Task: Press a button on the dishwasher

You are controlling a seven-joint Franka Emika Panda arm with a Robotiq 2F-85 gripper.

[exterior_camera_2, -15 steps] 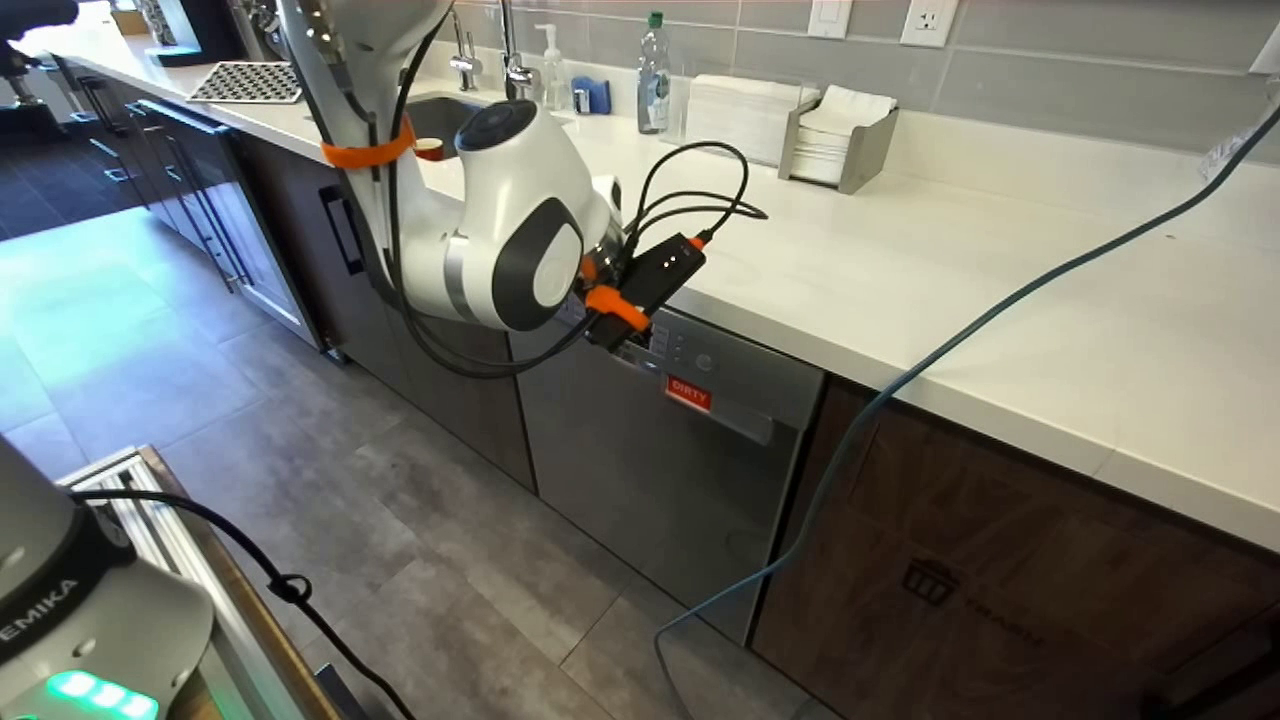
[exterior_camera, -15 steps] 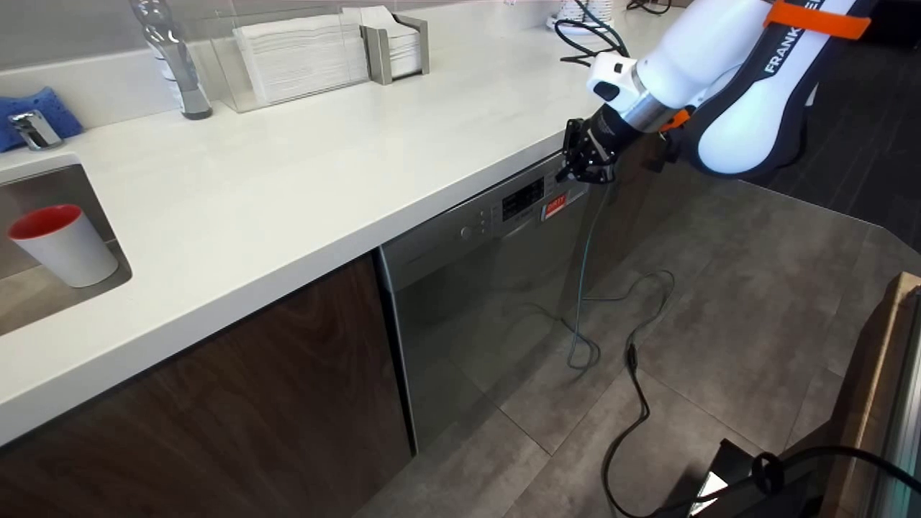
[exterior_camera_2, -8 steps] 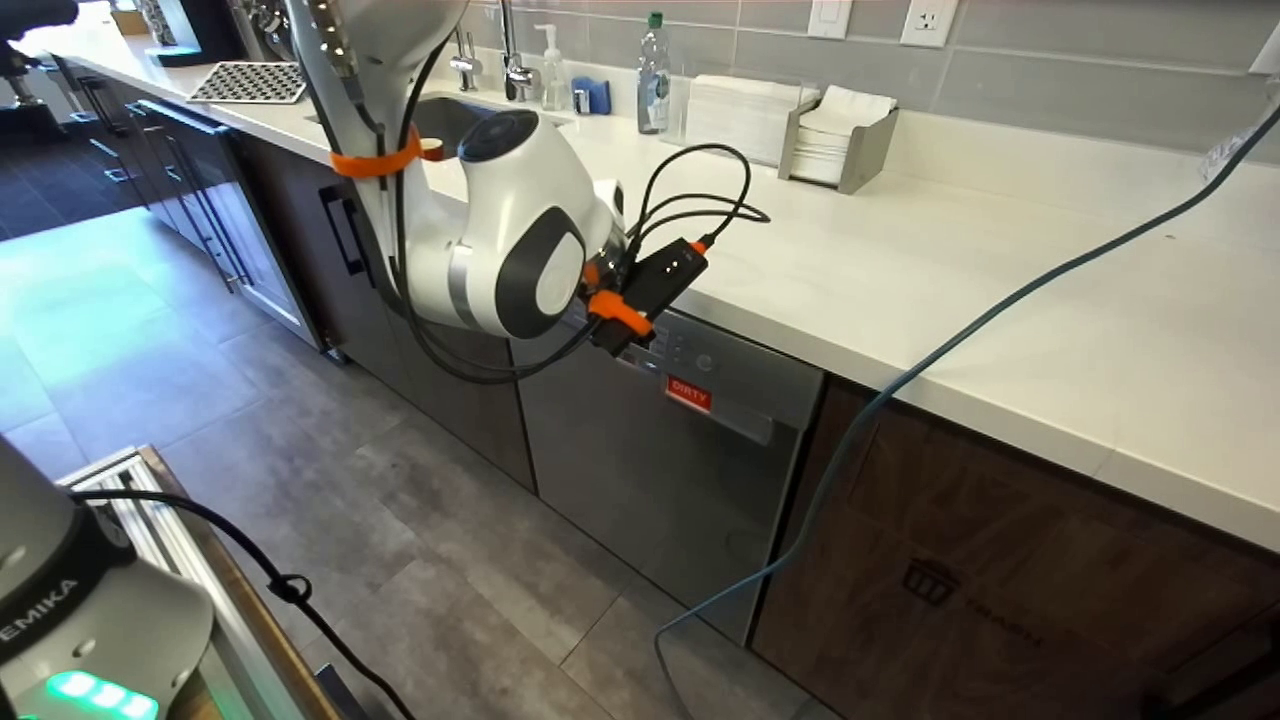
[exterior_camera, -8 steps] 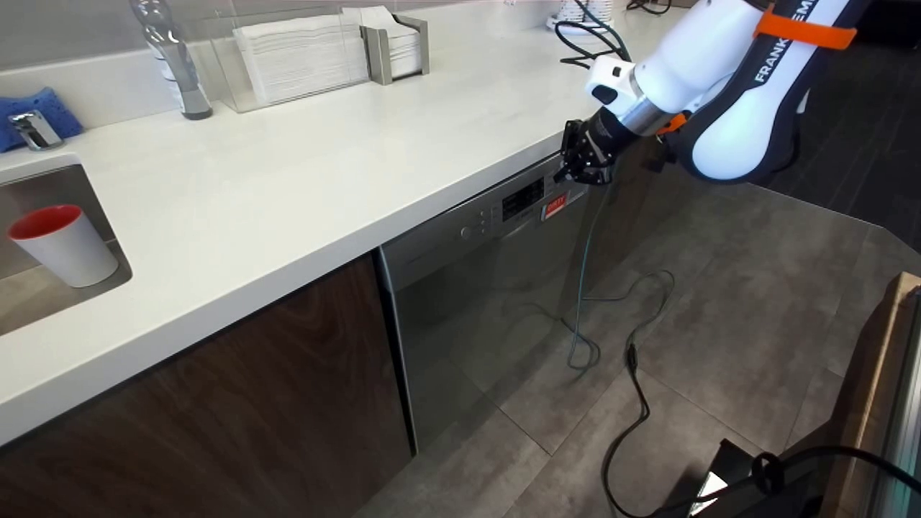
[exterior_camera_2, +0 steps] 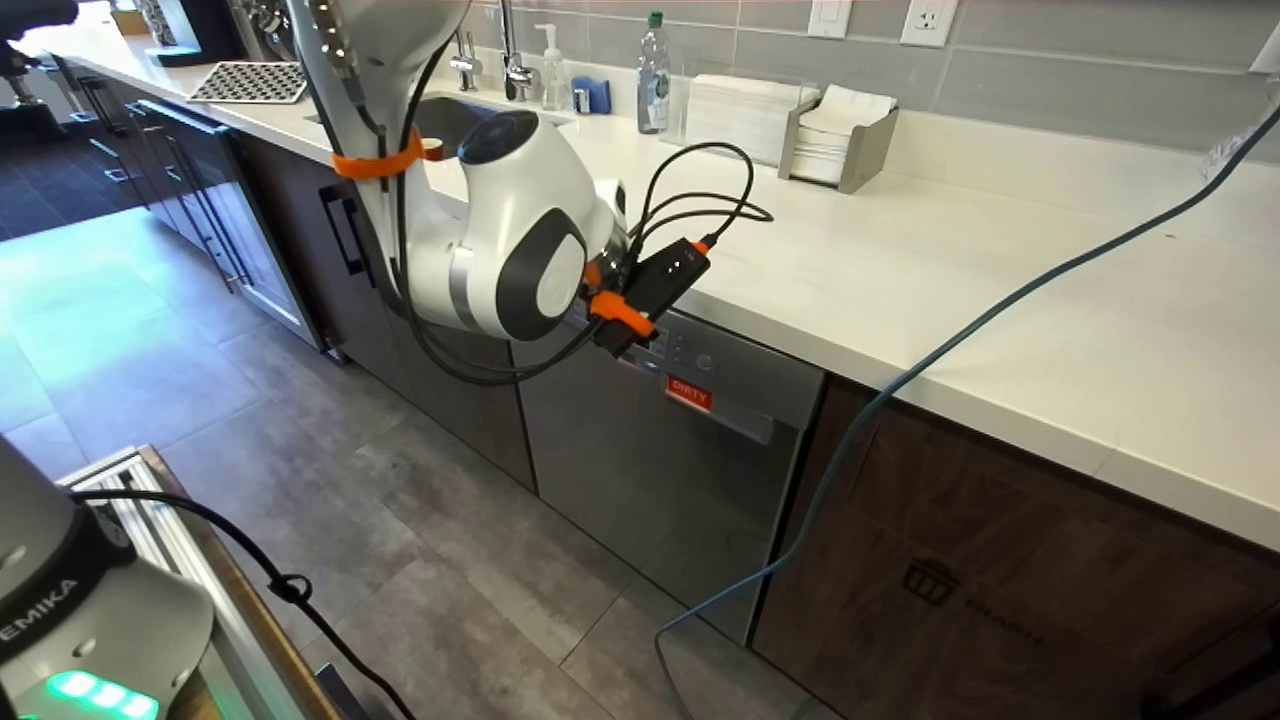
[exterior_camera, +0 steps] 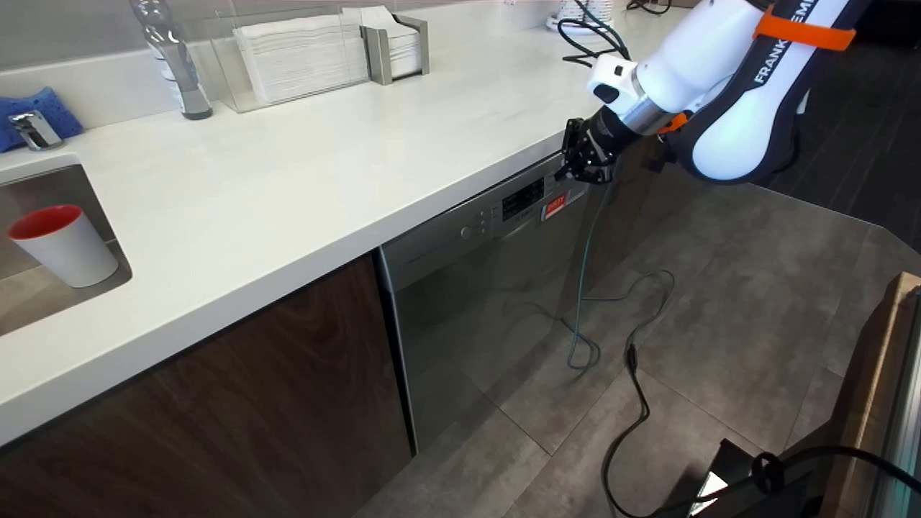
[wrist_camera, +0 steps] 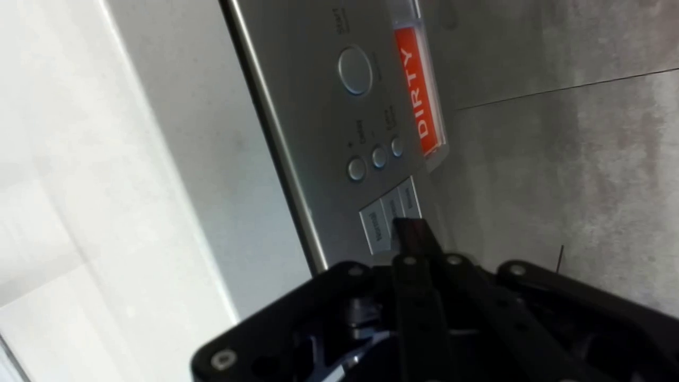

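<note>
The dishwasher has a grey steel front, also seen in an exterior view. Its control strip holds a dark display. In the wrist view the strip shows a large round Start button, three small round buttons and a label panel marked Normal. My gripper is shut with nothing seen between the fingertips, which overlap the panel's lower edge. I cannot tell whether they touch it. My gripper also shows at the strip in an exterior view. The wrist hides it in the remaining view.
A red DIRTY sign hangs beside the buttons. The white counter's edge overhangs the strip just above my gripper. A blue cable crosses in front of the dishwasher. Brown cabinet doors flank it.
The forearm has shifted slightly, mostly in the first half second. My gripper has stayed almost in place at the control strip and remains shut.
</note>
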